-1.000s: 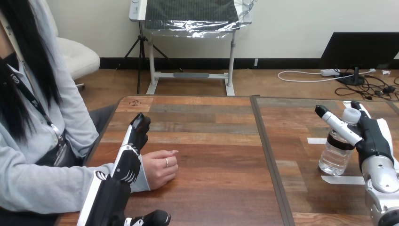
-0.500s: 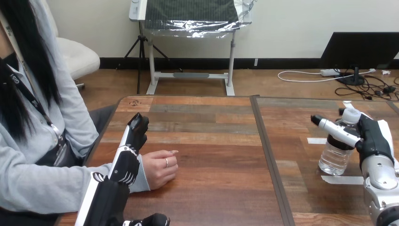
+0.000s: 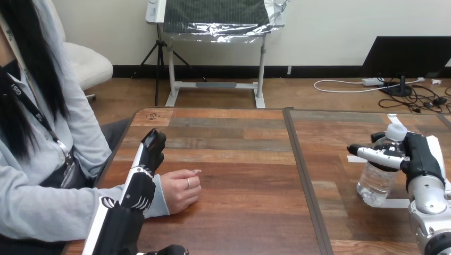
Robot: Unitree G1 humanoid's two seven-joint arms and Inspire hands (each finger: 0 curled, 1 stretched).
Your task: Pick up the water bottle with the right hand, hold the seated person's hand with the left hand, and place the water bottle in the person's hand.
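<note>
"How many robot hands do you see?"
"Two. The left robot hand (image 3: pixel 141 183) and the right robot hand (image 3: pixel 417 154)."
"And bottles?"
"Just one water bottle (image 3: pixel 375 183)."
"Any real hands?"
"One, the person's hand (image 3: pixel 181 191)."
"What else?"
"Two strips of white tape (image 3: pixel 396 203) near the bottle, and one white chair."

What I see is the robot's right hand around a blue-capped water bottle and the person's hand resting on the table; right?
Not quite: the head view shows a white cap, not blue. The right hand is around the water bottle, and the person's hand rests on the table.
</note>
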